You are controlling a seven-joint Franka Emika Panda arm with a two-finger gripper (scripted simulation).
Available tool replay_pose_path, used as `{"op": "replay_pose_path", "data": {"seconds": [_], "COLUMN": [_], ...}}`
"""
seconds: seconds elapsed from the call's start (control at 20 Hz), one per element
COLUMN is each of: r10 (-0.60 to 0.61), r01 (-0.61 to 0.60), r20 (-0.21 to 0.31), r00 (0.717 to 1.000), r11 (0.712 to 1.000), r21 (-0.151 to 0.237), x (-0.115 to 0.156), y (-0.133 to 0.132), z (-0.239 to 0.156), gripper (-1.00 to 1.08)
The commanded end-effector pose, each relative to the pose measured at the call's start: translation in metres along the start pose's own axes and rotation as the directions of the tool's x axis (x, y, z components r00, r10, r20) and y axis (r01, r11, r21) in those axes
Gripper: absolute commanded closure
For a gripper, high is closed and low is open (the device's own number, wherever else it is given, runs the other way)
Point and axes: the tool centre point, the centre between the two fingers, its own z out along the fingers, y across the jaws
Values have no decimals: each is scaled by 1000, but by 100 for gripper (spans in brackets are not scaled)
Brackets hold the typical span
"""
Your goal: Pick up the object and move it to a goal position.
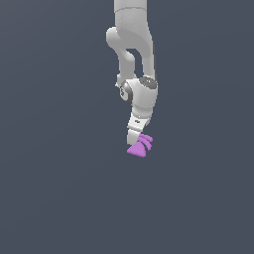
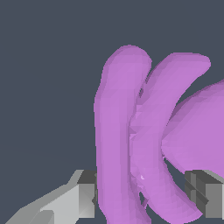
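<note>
Fingers: in the wrist view we see two grey fingertips (image 2: 85,194), one on each side of the purple piece, their inner pads at its flanks; they look clenched on it.
Gripper: in the exterior view we see the gripper (image 1: 135,144) pointing down at the end of the arm, its near finger in front of part of the purple shape.
Object: the object (image 2: 144,140) fills much of the wrist view, glossy magenta, with two curved arc ribs side by side running between the fingertips and a rounded bulk beyond them at the frame edge.
Object, seen from outside: in the exterior view we see the same piece (image 1: 139,147) right at the gripper's tips, a rounded wedge lowest with short ribs above it, tilted toward the exterior view's right.
Arm: the white Panda arm (image 1: 134,59) comes down from the top of the exterior view, bending at the wrist above the gripper.
Background: behind everything we see only a flat dark grey-blue surface (image 1: 49,198); we cannot tell whether the object touches it.
</note>
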Motion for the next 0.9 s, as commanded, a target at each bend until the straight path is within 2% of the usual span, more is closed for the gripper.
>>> {"op": "replay_pose_path", "data": {"seconds": [0.0,0.85], "r10": [-1,-3], "r01": [1,3], "r20": [-1,-7], "r00": [1000,1000], "r11": [1000,1000], "r21": [0,5], "x": [1,13], "y": [12,120], "z": [-16,-157], "gripper": [108,108]}}
